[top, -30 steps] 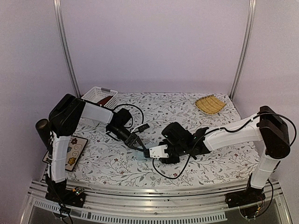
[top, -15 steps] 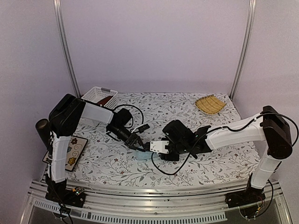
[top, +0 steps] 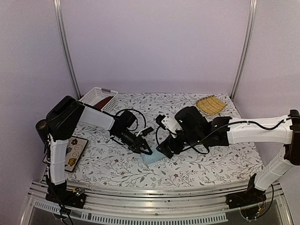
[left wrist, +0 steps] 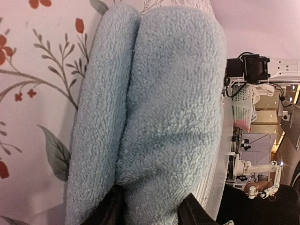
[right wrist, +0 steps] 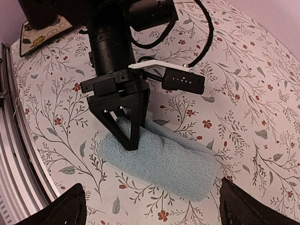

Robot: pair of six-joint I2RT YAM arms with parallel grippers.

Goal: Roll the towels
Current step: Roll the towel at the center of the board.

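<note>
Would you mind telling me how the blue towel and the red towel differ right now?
The blue towel lies rolled on the table, its end pinched by the left gripper. The red towel sits in the white basket, untouched. Whether the red one is rolled is unclear. Both are plain cloth.

Pale blue towel: plain fluffy terry, rolled into a short fat log, lying flat on the flowered tablecloth near the front middle, one end pinched by the left gripper. Dark rust-red towel: seemingly bunched inside the white basket at back left, too small for detail.
</note>
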